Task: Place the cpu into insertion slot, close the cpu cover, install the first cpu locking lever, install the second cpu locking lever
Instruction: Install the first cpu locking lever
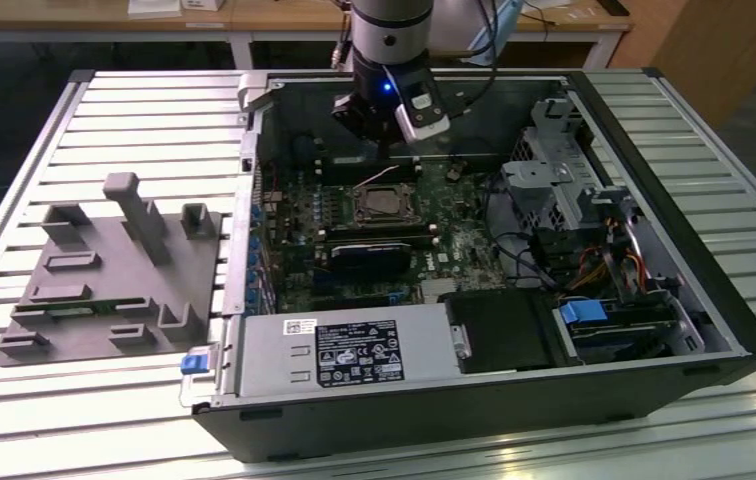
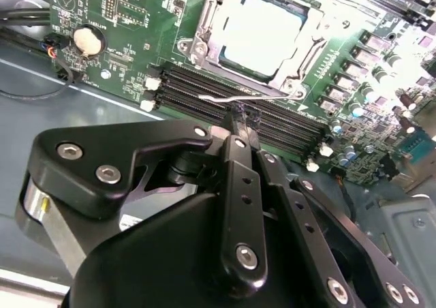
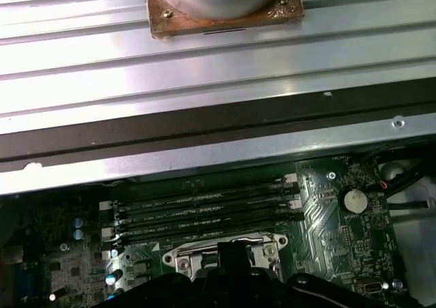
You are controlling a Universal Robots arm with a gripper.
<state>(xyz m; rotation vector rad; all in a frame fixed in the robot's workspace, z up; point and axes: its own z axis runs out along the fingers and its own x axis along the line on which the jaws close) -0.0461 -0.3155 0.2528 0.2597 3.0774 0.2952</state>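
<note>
The cpu (image 1: 381, 205) (image 2: 262, 32) lies flat in the insertion slot (image 1: 355, 207), its dull silver top showing. The cpu cover (image 2: 204, 39) lies down around it as a silver frame. A thin wire locking lever (image 2: 211, 99) (image 1: 381, 179) stands up off the slot's far side. My gripper (image 2: 242, 119) (image 1: 390, 160) (image 3: 235, 252) hangs just above that side of the slot. It is shut, with its tips right at the lever's wire. Whether the wire is pinched between the tips I cannot tell.
The open computer case (image 1: 645, 215) lies on a slatted metal table. Black memory slots (image 2: 184, 93) run beside the socket; a black card with a fan (image 1: 365, 258) sits nearer. A drive cage (image 1: 558, 180), a power supply (image 1: 351, 350) and a grey fixture block (image 1: 111, 270) are around.
</note>
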